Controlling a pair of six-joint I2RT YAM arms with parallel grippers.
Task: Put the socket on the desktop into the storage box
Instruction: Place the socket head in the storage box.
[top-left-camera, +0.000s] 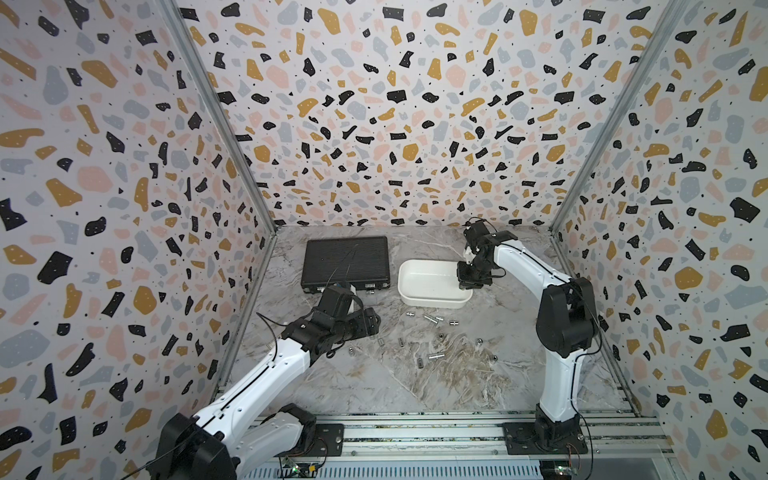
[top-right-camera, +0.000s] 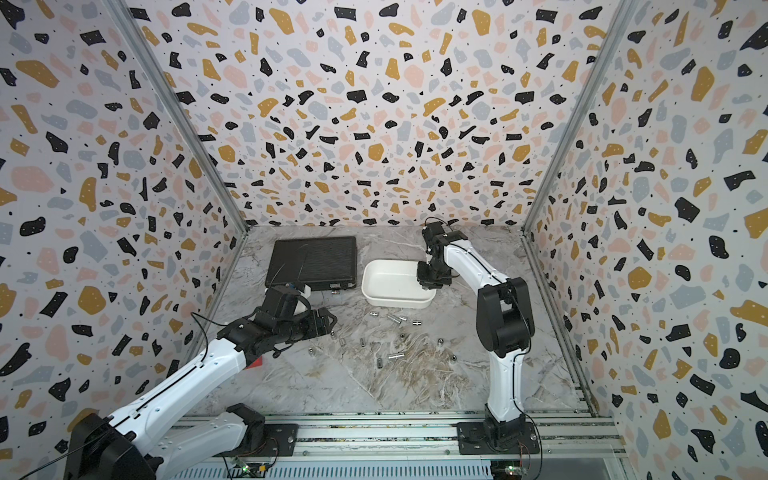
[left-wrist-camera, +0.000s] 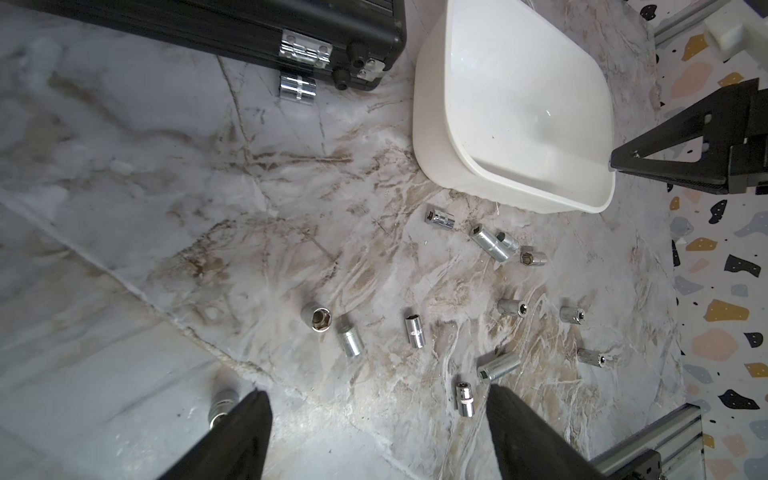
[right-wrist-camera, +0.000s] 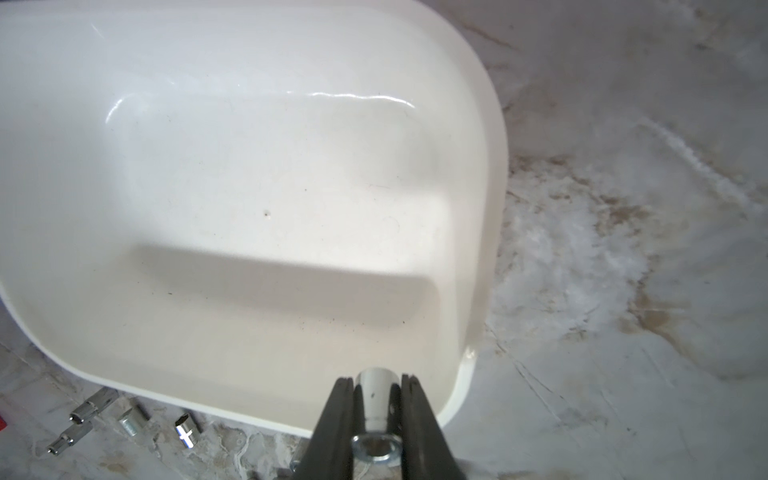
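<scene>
Right fingers (right-wrist-camera: 332, 428) clamp a socket (right-wrist-camera: 376, 399) above the storage box's (right-wrist-camera: 478, 187) corner rim.

On the counter (top-left-camera: 374, 386), the case (top-left-camera: 346, 259) lies back left, the box (top-left-camera: 432, 302) just right of it. Sockets (left-wrist-camera: 490, 243) lie scattered before the box, a stray socket (left-wrist-camera: 297, 87) just before the case. The left gripper (left-wrist-camera: 376, 392) hangs before the case; the right gripper (right-wrist-camera: 377, 380), over the box's right end, holds a socket (right-wrist-camera: 375, 399).

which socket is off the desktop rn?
The socket clamped in the right gripper, held over the storage box. The loose sockets all lie on the desktop.
</scene>
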